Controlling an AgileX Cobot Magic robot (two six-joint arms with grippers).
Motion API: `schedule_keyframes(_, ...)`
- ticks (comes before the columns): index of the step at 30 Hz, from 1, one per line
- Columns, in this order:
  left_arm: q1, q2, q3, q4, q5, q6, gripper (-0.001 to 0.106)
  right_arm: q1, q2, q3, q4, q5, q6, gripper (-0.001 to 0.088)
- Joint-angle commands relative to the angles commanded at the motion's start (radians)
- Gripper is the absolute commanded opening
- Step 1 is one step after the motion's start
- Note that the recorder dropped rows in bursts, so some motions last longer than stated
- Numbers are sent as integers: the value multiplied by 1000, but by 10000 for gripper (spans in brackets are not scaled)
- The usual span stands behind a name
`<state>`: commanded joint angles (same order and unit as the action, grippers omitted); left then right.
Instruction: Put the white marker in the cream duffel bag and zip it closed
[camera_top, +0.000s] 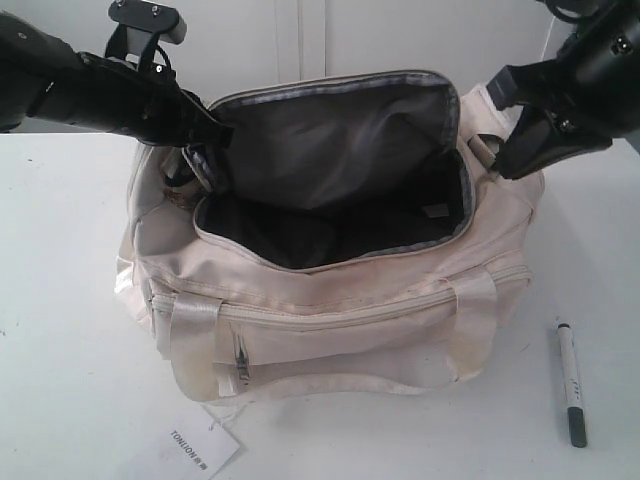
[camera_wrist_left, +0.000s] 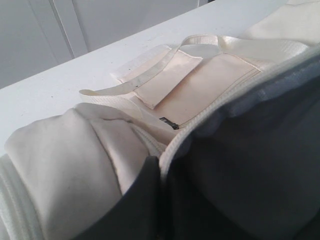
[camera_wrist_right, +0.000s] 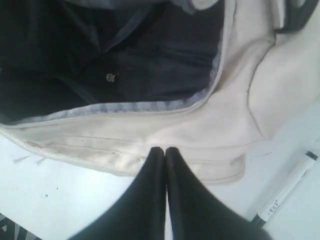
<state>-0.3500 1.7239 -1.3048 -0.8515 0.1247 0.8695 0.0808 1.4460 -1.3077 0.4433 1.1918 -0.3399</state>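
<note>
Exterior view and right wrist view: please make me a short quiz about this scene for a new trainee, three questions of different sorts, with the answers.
1. True or false: the white marker lies inside the cream duffel bag.
2. Choose one: the bag's top zipper is A) open, B) fully closed, C) covered by a towel.
3. Short answer: how do the jaws of the right gripper stand, and do they hold anything?

Key
1. False: it lies on the table beside the bag.
2. A.
3. Shut, holding nothing.
</note>
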Motion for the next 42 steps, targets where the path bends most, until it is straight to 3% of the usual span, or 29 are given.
schedule_keyframes(11, 0, 0, 0, 0, 0, 2, 0, 0, -80, 247, -10, -63, -23, 0)
schedule_keyframes(19, 0, 0, 0, 0, 0, 2, 0, 0, -121, 404, -12, -192, -23, 0)
schedule_keyframes(26, 0, 0, 0, 0, 0, 2, 0, -2, -123, 479, -22, -293, 0, 0)
schedule_keyframes(35, 0, 0, 0, 0, 0, 2, 0, -2, -123, 536, -307, -358, 306, 0)
schedule_keyframes(42, 0, 0, 0, 0, 0, 2, 0, -2, -123, 612, -331, -455, 415, 0)
